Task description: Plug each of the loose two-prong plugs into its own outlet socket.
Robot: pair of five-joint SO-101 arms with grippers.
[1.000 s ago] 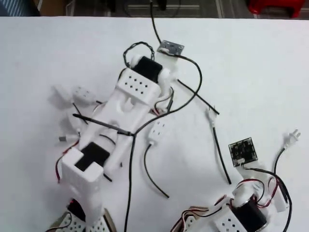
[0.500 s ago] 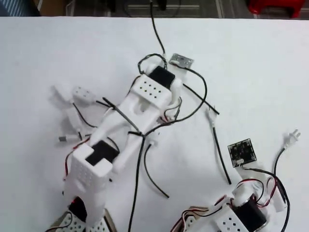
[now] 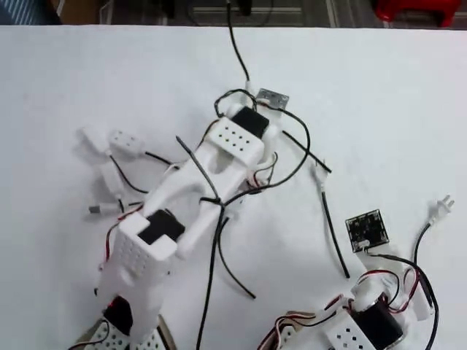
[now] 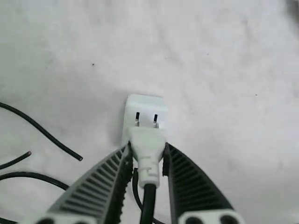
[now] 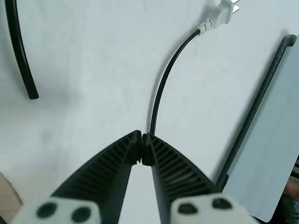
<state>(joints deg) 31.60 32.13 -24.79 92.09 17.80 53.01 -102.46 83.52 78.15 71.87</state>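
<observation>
Bench: white bench point(image 3: 379, 73) carries everything.
Left gripper: my left gripper point(image 4: 146, 151) is clenched on a white two-prong plug with black cable point(image 4: 147, 142).
Right gripper: my right gripper point(image 5: 141, 142) is pressed closed, holding nothing.
Socket: small white outlet socket block point(image 4: 145, 103) lies flat on the bench, with the held plug's two prongs over it, both visible.
Other plug: second white two-prong plug point(image 5: 225, 10) lies loose on the bench.

From above, the left arm point(image 3: 219, 157) hides the held plug point(image 4: 147, 144) and part of the socket point(image 4: 145, 103); the right arm point(image 3: 343, 332) is cut off at the picture's lower edge. On the right wrist camera, a loose plug point(image 5: 224, 11) has its prongs clipped, its cord point(image 5: 163, 88) vanishing behind the right gripper point(image 5: 141, 140).
</observation>
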